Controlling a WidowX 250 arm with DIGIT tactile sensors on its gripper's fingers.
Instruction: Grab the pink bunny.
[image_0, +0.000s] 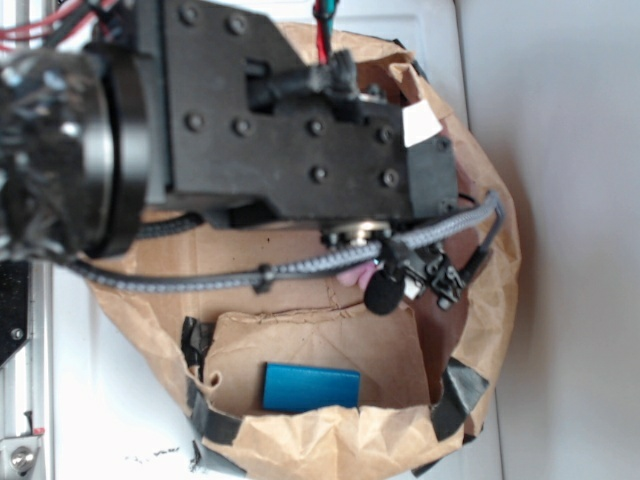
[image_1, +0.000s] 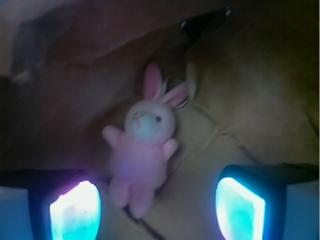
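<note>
Brown paper, crumpled into a shallow nest with taped edges, is forming the paper bag (image_0: 300, 440) that is holding everything, and it is sitting on a pale tabletop (image_0: 560, 200). Reaching down into it, the gripper (image_1: 157, 202) is hanging with its fingers (image_1: 75, 212) spread wide and nothing between them, the pads glowing at the bottom corners of the wrist view. That spread looks chosen so the jaws can straddle the toy before closing. Just beyond and between the pads, the pink bunny (image_1: 142, 155) is lying face up on the bag's floor, its legs nearest the gripper and its ears pointing away toward the bag wall, closer to the left pad than the right. In the exterior view only a sliver of pink is peeking out under the arm (image_0: 260, 120), which is covering most of the bag. Farther out, a blue block (image_0: 311, 387) is resting flat near the bag's near rim, well apart from the bunny.
</note>
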